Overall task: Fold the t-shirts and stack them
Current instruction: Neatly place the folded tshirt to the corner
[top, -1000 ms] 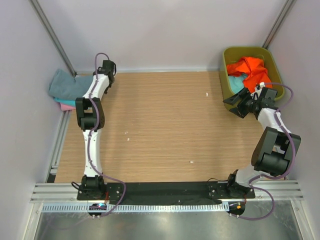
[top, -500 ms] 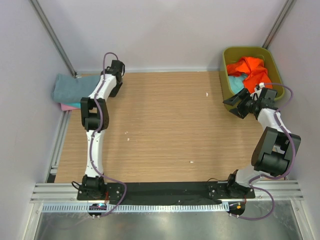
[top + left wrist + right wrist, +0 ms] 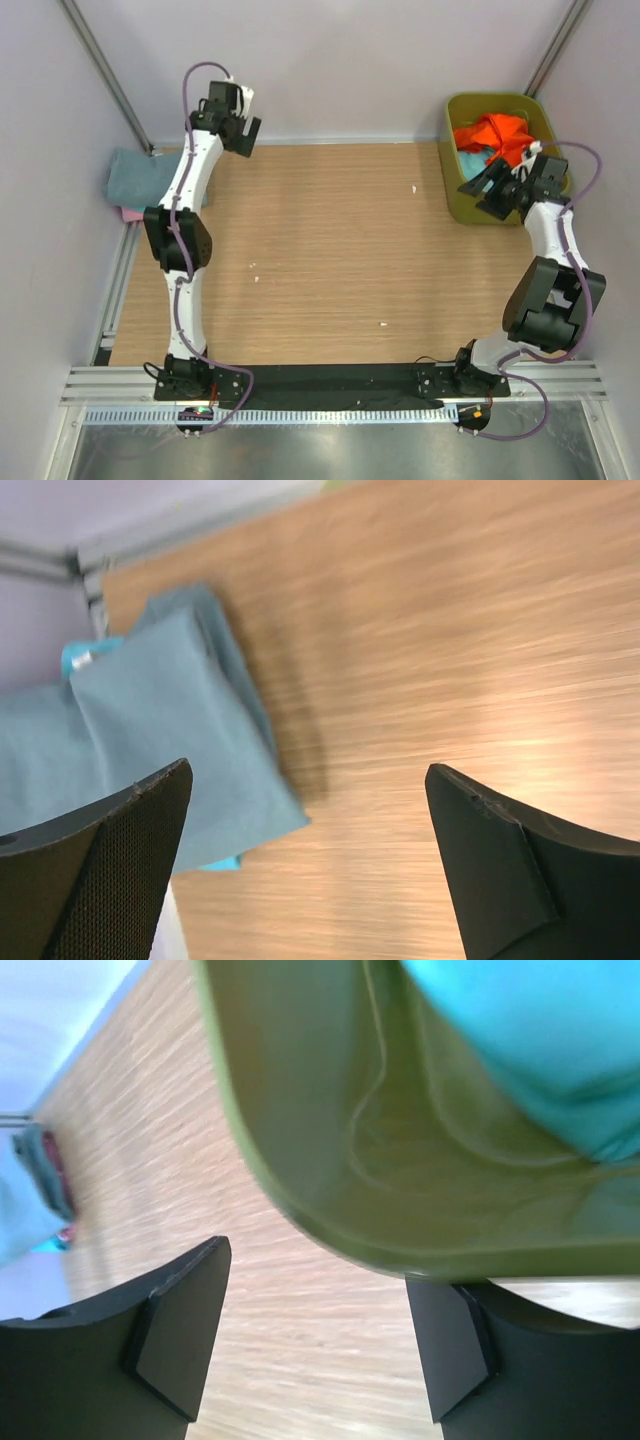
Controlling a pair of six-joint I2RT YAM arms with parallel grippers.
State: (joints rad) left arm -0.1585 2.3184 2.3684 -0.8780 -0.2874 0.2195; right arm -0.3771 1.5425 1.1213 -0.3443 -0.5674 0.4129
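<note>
A folded grey-blue t-shirt [image 3: 135,175] tops a stack at the table's far left, with a pink one [image 3: 130,213] showing beneath. The left wrist view shows this grey-blue t-shirt [image 3: 170,730] lying flat with a turquoise edge [image 3: 75,660] under it. My left gripper [image 3: 250,135] [image 3: 310,830] hangs open and empty, up and to the right of the stack. An orange t-shirt [image 3: 495,135] and a turquoise t-shirt [image 3: 470,165] [image 3: 530,1040] lie crumpled in the olive tub [image 3: 455,195]. My right gripper [image 3: 483,195] [image 3: 320,1320] is open and empty at the tub's near-left rim.
The tub's wall [image 3: 330,1110] fills the upper part of the right wrist view, close to the fingers. White walls and metal posts [image 3: 110,90] close in the back and sides. Bare wood table [image 3: 340,250] lies between the arms.
My left gripper has opened, let go of the stack and risen away to the right and back. My right gripper has moved up toward the tub's rim.
</note>
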